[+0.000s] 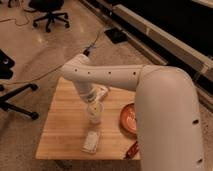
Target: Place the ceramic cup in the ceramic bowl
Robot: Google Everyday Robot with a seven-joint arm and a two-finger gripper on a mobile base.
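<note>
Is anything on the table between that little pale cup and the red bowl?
No. In the camera view, only bare wood separates the ceramic cup, directly under the gripper, from the ceramic bowl.

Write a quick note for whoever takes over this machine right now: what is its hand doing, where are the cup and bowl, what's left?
Gripper: down over the ceramic cup near the middle of the wooden table; grasp unclear.
Ceramic cup: upright on the table, not in the bowl.
Ceramic bowl: to the cup's right, partly hidden by the arm.
Also there: white bottle lying near the front edge, red packet.
Done: reach to the cup.
Left: grasp, lift, place in bowl.
</note>
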